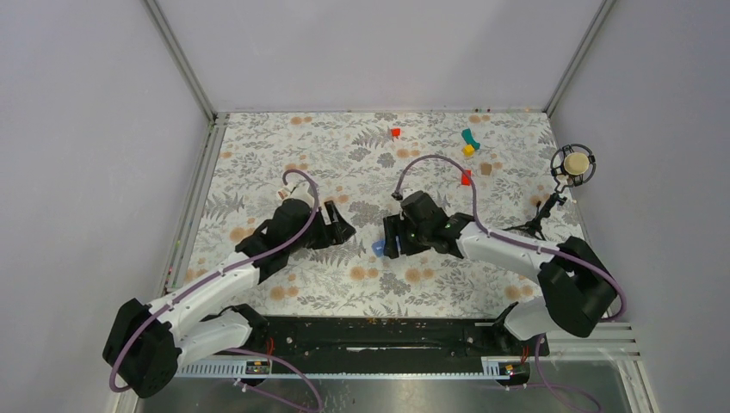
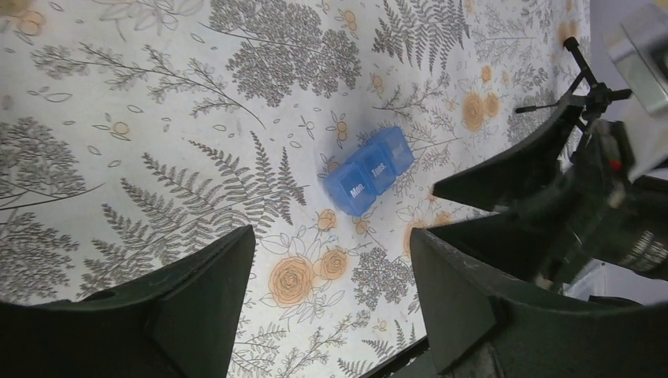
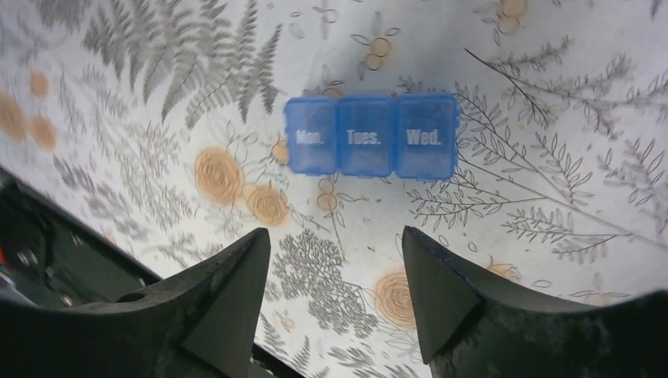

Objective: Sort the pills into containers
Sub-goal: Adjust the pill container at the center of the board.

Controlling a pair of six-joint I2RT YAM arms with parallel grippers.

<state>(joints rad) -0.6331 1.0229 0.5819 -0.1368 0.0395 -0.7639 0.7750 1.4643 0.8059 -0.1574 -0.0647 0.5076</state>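
While you look through the right wrist camera, you see the pill box lying flat on the floral tablecloth, just past the fingertips toward 12 o'clock. It shows three square compartments in a row, lettered Mon., Tues. and Wed. All three lids are down. The blue plastic is cloudy, so you cannot tell what, if anything, sits inside any compartment.

In that view its long axis runs from 9 o'clock to 3 o'clock, with Mon. at the 9 o'clock end and Wed. at the 3 o'clock end, the lettering upright to you. In the left wrist view the pill box lies slanted, long axis from about 8 o'clock to 2 o'clock, with Mon. at the 8 o'clock end.

From the top camera, only a small blue corner of the pill box shows, near the middle of the table and slightly toward 6 o'clock. It peeks out at the 8 o'clock side of the right gripper, which hangs over the rest.

Your right gripper is released: both dark fingers stand well apart with bare cloth between them, not touching the box. Your left gripper is likewise spread wide and holds nothing; in the top view the left gripper sits at 9 o'clock of the box, apart from it.

Two red blocks lie toward 12 o'clock, well apart from the box.
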